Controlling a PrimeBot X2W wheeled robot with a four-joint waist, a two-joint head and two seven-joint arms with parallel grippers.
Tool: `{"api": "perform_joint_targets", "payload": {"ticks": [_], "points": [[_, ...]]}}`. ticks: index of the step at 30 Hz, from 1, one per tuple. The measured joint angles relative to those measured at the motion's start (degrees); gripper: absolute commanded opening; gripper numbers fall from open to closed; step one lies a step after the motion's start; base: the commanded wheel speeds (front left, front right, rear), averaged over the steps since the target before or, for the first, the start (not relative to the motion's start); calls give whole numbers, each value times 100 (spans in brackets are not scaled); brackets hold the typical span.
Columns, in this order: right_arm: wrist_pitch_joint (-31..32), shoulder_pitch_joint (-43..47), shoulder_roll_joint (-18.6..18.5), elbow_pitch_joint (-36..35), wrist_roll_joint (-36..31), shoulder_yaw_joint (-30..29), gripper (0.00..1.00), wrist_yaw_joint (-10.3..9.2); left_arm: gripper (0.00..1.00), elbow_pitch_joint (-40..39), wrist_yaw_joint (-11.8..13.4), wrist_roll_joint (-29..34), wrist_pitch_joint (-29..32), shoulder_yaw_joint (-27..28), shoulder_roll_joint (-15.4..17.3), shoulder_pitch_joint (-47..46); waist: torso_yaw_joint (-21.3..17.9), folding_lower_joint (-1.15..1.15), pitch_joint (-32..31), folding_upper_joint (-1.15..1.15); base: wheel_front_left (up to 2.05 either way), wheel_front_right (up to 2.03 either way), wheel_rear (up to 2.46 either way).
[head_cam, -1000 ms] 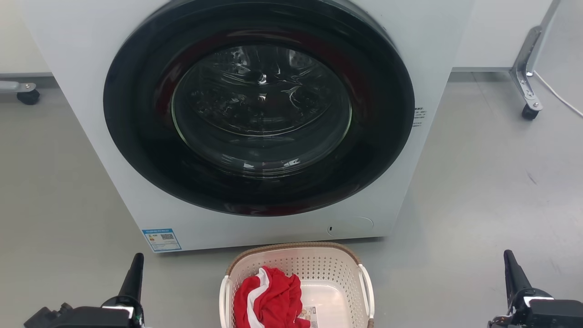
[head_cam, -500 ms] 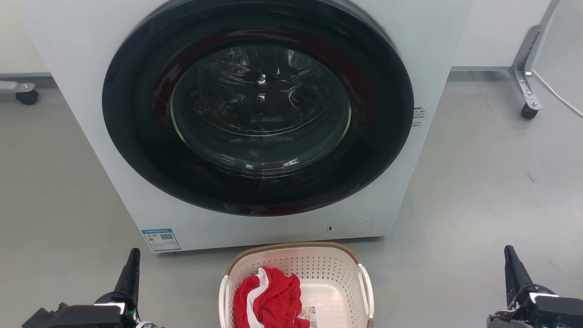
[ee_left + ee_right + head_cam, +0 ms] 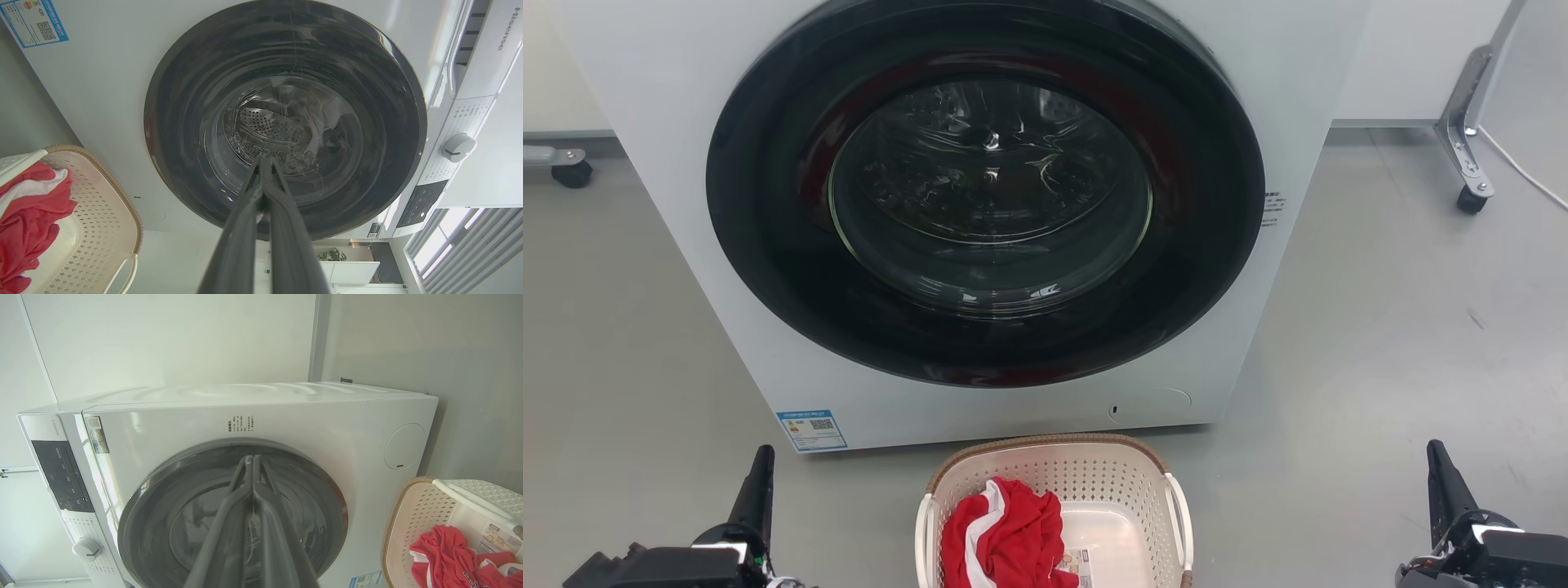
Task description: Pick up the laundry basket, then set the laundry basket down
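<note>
1. The laundry basket (image 3: pixel 1054 472) stands on the grey floor (image 3: pixel 1380 367) at the bottom middle of my head view, just in front of the washing machine (image 3: pixel 670 204); its brown rim curves along the side nearest the machine, and a white handle shows on each side.
2. A crumpled red and white garment (image 3: pixel 1009 535) lies in the basket's left half; the right half of the bottom is bare apart from a small paper label (image 3: pixel 1081 562).
3. My left gripper (image 3: pixel 762 461) sits low at the left, well apart from the basket and touching nothing; in its wrist view the two dark fingers are pressed together, tips meeting, with nothing between them.
4. My right gripper (image 3: pixel 1437 457) sits low at the right, also well apart from the basket; its fingers too lie closed against each other, empty.
5. The machine is white, with a big round dark door (image 3: pixel 768 204) and a glass middle; a blue sticker (image 3: pixel 812 429) sits at the lower left of its front.
6. A black caster wheel (image 3: pixel 1472 200) on a metal leg stands on the floor at the far right.
</note>
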Motion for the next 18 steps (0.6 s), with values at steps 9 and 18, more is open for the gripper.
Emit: {"api": "perform_joint_targets", "payload": {"ticks": [9,18], "points": [[0,0,1,0,1,0,0,0,0,3,0,0,0,-1,0,0,0,0,0,0,0,0,0],[0,0,1,1,8,0,0,0,0,4,0,-1,0,-1,-1,-1,0,0,0,0,0,0,0]]}}
